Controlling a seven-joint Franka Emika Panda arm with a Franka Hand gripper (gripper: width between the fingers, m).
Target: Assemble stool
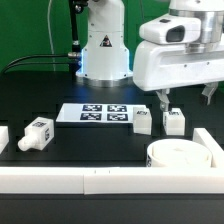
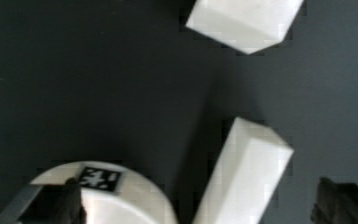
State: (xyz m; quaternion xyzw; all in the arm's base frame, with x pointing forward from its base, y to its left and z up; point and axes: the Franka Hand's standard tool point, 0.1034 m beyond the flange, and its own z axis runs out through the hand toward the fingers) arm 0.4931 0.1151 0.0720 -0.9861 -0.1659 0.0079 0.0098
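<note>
The round white seat [image 1: 180,157] lies at the front, on the exterior view's right, against the front rail. Two short white legs [image 1: 143,120] [image 1: 175,122] with tags stand side by side behind it. A third leg [image 1: 38,132] lies at the exterior view's left. My gripper [image 1: 186,98] hangs open and empty above the end of the border rail beside the seat. In the wrist view an elongated white rail [image 2: 243,170] lies between my open fingers [image 2: 43,205], with a rounded tagged white part [image 2: 105,195] beside one finger and another white part [image 2: 243,22] farther off.
The marker board [image 1: 95,114] lies flat in the middle of the black table. White border rails run along the front [image 1: 100,182] and the exterior view's right. The robot base [image 1: 103,45] stands at the back with cables beside it.
</note>
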